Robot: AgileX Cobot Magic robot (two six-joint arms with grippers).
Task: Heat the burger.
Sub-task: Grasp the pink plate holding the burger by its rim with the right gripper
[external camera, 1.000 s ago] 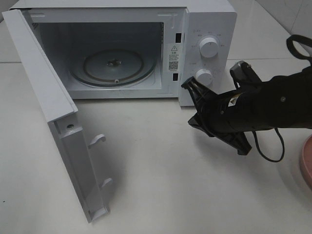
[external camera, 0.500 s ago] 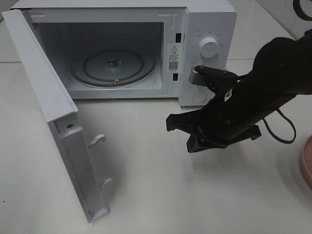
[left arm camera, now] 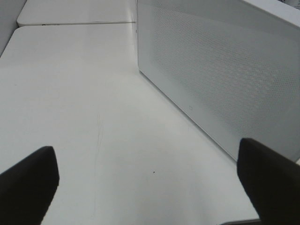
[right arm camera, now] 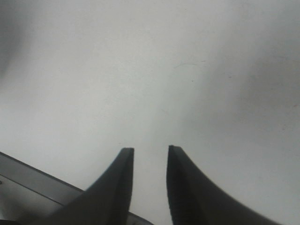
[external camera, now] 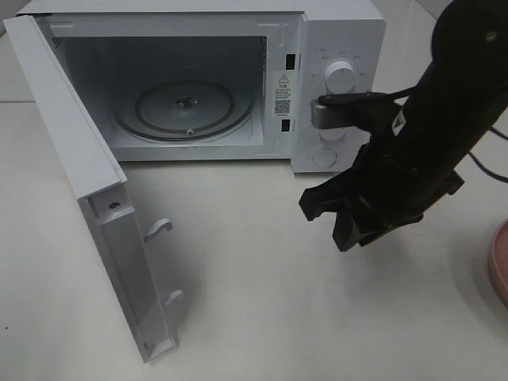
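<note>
The burger is out of view in every frame. My right gripper hangs over the white table in front of the microwave's control panel, pointing down. In the right wrist view the right gripper shows a narrow gap between its dark fingers, open with only bare table beneath. My left gripper is wide open and empty, hovering low over the table beside the microwave's perforated door. It does not appear in the exterior high view.
The white microwave stands at the back with its door swung fully open to the left and a glass turntable inside. A sliver of the pink plate shows at the right edge. The right arm covers the lower knob.
The right arm has swung up and turned, so its gripper now points down at the table nearer the microwave. Its jaws went from shut to slightly apart. The left gripper's opening has not changed.
</note>
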